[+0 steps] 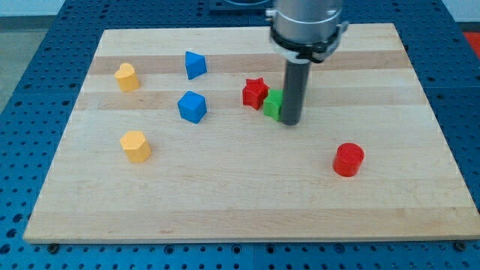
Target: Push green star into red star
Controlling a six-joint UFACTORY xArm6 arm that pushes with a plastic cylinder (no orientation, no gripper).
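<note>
Red star [255,93], green star [273,104], red cylinder [348,160], two blue blocks [192,106], two yellow blocks [136,145], pale striped wooden board [225,202]

My arm comes down from the view's top edge, right of centre, its wide silver-grey wrist collar [308,30] narrowing into a straight dark rod [295,86] that stands upright, with my tip [291,122] resting low at the worktop [225,202], near its middle.
</note>
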